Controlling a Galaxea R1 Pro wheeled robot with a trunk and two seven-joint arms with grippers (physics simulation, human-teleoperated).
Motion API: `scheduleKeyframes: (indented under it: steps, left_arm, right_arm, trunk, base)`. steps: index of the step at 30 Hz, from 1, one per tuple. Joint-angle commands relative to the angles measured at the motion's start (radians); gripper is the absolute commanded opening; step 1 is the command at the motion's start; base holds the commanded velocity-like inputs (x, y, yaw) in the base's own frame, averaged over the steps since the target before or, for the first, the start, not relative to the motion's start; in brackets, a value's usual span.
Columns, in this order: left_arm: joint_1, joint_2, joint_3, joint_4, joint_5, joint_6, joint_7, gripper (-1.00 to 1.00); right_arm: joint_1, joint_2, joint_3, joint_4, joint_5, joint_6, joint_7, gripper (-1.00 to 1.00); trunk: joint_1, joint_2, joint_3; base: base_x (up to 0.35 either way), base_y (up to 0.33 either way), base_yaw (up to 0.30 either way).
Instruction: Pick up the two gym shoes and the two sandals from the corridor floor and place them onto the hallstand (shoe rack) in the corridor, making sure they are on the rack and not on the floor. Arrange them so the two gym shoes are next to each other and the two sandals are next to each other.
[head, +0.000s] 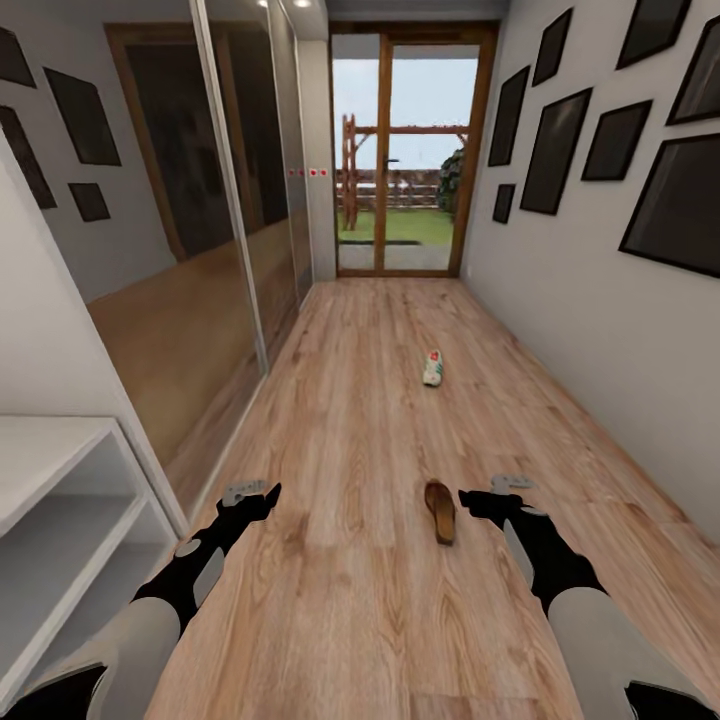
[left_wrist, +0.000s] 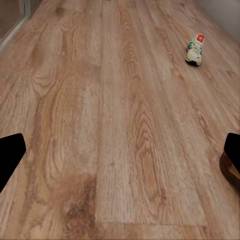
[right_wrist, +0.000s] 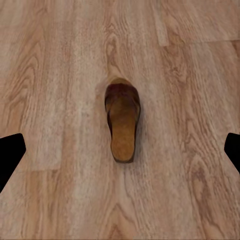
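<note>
Meanwhile, right hand (head: 478, 497) open, empty, beside a sandal (head: 440, 511) at lower centre; left hand (head: 262, 495) open too. Gym shoe (head: 432, 368) lies mid-frame. Misaligned descent could nudge the sandal away.

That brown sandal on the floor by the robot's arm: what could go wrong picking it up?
The sandal lies flat on the corridor floor, so the right pincer may scrape the planks or slip off its low edge. The gym shoe lies farther down the hall, needing a separate trip.
</note>
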Motion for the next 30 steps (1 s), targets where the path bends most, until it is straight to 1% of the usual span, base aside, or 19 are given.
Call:
scheduleKeyframes:
  steps: [1,17,26,29,30]
  left_arm:
    - [-0.001,-0.001,0.008,0.001,-0.002,-0.002,-0.008,1.00]
    - [-0.001,-0.003,0.008,0.001,-0.003,-0.002,-0.008,1.00]
    - [-0.004,-0.003,0.005,-0.010,-0.010,0.008,-0.004,1.00]
    - [-0.008,-0.002,0.005,-0.023,-0.011,0.048,-0.003,1.00]
    - [-0.010,-0.002,0.005,-0.040,-0.012,0.084,-0.001,1.00]
  right_arm:
    - [0.000,0.001,-0.006,-0.002,0.009,0.005,0.008,1.00]
    - [-0.001,0.002,-0.006,-0.004,0.010,0.005,0.008,1.00]
    - [-0.001,0.002,-0.006,-0.007,0.012,0.015,0.003,1.00]
    - [-0.001,0.002,-0.006,-0.008,0.015,0.017,0.003,1.00]
    - [-0.001,0.002,-0.006,-0.006,0.015,0.018,0.000,1.00]
  trunk:
    - [0.000,0.000,-0.001]
    - [0.000,0.000,-0.001]
    - [0.000,0.000,-0.001]
    - [0.000,0.000,-0.001]
    - [0.000,0.000,-0.001]
  base:
    - [0.316,0.125,0.000]
    - [0.339,0.017,0.000]
    - [0.056,0.000,0.000]
    - [0.006,0.000,0.000]
    - [0.003,0.000,0.000]
